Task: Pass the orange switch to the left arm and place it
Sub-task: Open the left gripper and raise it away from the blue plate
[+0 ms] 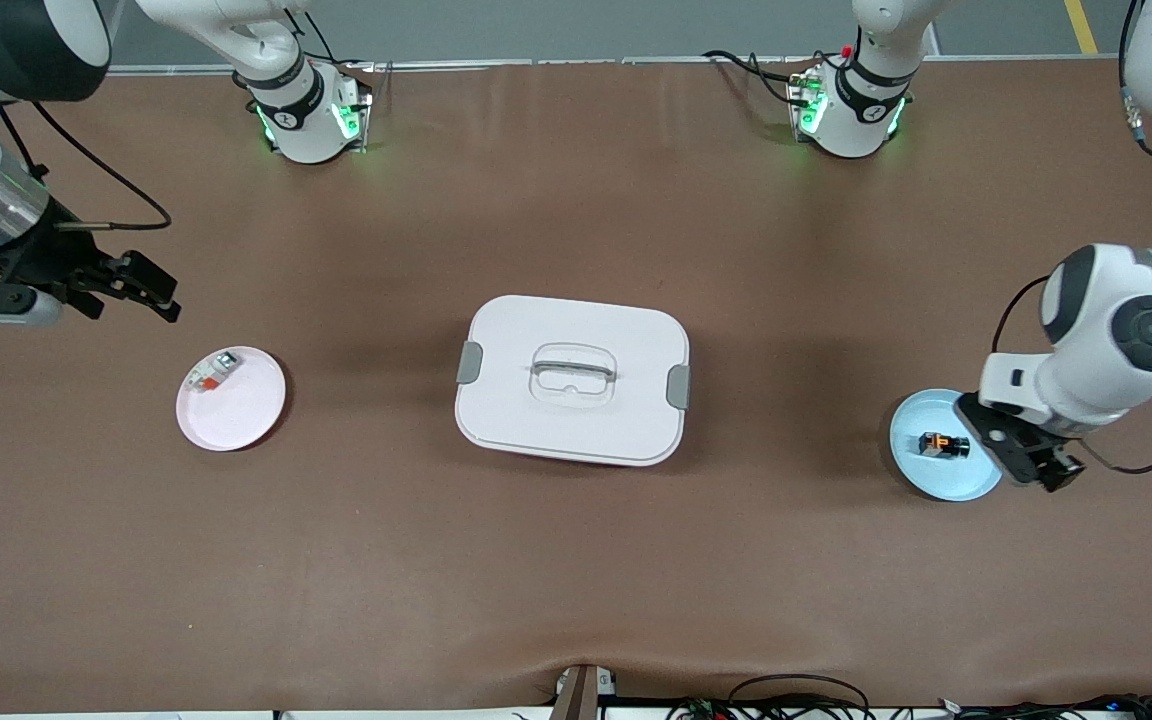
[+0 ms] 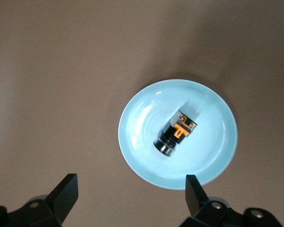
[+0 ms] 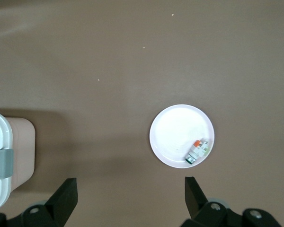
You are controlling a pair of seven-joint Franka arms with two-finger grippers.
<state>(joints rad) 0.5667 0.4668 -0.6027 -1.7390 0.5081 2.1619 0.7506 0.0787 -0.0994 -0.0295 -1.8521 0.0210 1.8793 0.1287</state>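
Note:
The orange switch [image 1: 943, 444] lies on its side in a light blue plate [image 1: 911, 452] toward the left arm's end of the table. In the left wrist view the switch [image 2: 176, 134] is black with an orange face, on the plate [image 2: 142, 142]. My left gripper [image 1: 1023, 456] hangs open and empty over the plate's edge, its tips [image 2: 131, 187] above the switch and apart from it. The white lidded box [image 1: 572, 380] stands at the table's middle. My right gripper [image 1: 141, 290] is open and empty in the air toward the right arm's end of the table.
A pinkish-white plate [image 1: 246, 415] toward the right arm's end holds a white-grey piece with a red-orange tab [image 1: 213, 372]; both show in the right wrist view [image 3: 173, 132], along with the box's corner [image 3: 0, 142]. Cables [image 1: 796, 700] lie at the table's near edge.

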